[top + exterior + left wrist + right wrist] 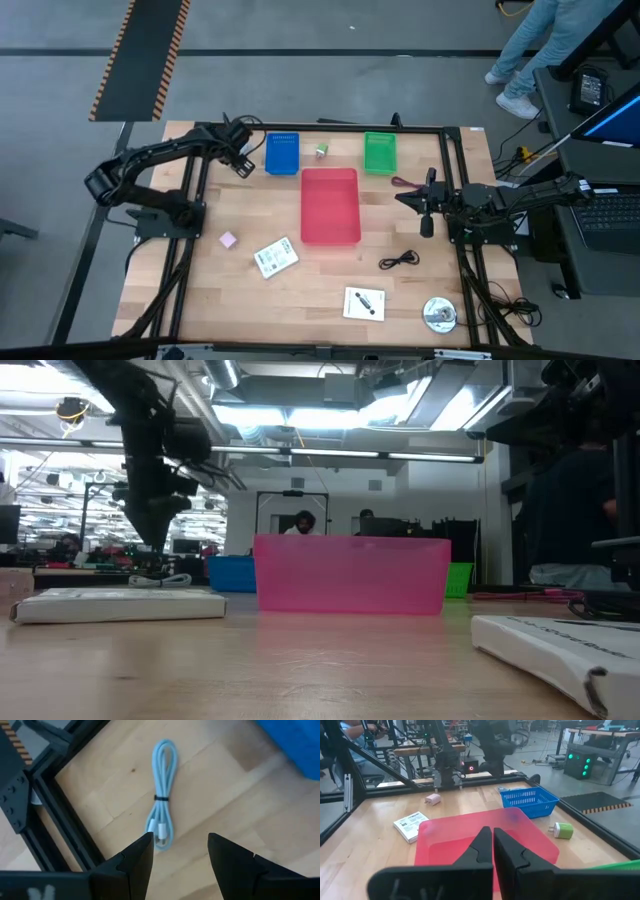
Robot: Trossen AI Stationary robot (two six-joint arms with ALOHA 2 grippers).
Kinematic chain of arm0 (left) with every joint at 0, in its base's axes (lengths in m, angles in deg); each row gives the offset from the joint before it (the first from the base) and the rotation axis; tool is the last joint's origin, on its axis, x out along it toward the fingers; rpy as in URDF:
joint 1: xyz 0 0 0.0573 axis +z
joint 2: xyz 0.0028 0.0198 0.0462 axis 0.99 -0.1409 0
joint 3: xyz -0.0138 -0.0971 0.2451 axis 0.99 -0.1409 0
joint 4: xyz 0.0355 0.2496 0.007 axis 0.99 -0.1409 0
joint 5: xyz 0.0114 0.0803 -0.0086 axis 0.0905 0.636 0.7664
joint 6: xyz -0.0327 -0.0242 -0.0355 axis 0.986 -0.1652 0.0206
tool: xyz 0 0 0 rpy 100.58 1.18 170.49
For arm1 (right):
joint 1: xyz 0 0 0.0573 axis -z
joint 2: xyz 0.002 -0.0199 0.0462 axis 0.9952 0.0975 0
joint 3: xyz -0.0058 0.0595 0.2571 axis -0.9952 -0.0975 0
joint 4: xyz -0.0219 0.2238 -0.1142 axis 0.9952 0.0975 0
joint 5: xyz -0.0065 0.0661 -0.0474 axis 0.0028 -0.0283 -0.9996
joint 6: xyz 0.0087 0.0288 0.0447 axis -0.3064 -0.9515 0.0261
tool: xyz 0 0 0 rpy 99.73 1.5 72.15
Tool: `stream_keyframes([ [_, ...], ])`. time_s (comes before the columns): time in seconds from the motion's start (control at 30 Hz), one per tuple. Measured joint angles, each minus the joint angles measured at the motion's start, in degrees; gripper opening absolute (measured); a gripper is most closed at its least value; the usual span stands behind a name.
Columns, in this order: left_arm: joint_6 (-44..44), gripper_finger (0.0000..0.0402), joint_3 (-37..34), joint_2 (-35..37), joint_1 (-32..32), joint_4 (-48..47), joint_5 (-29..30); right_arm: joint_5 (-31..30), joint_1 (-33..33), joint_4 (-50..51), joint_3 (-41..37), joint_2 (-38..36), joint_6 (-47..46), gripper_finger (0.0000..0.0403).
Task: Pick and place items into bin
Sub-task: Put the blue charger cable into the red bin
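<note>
The left gripper [180,845] hovers with jaws spread just above a pale blue coiled cable [163,795] on the tabletop [250,215] beside the blue basket [282,153]. The right gripper [493,842], jaws pressed together and empty, waits by the red bin [330,205].

My black left gripper fingers [145,857] frame a pale blue coiled cable [163,795] banded in black, on light wood-grain table [220,800]; red plastic bin [330,205] central; blue basket [282,153]; green basket [380,152]; pink block [228,240].
</note>
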Motion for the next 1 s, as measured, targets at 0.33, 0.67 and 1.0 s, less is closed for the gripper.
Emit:
stream_keyframes([
  [0.33,-6.03,0.0182,0.00,-7.93,4.65,7.31,-4.61,-0.01,0.00,0.00,0.00,0.00,0.04,0.0000],
  [0.67,-8.19,0.0182,0.00,-12.20,8.81,8.79,-4.53,-0.01,-0.02,0.04,0.00,0.02,0.26,0.0000],
  [1.0,-11.01,0.0182,-0.01,-15.21,9.57,8.96,-5.65,0.01,0.00,0.07,0.00,0.02,0.77,0.0000],
])
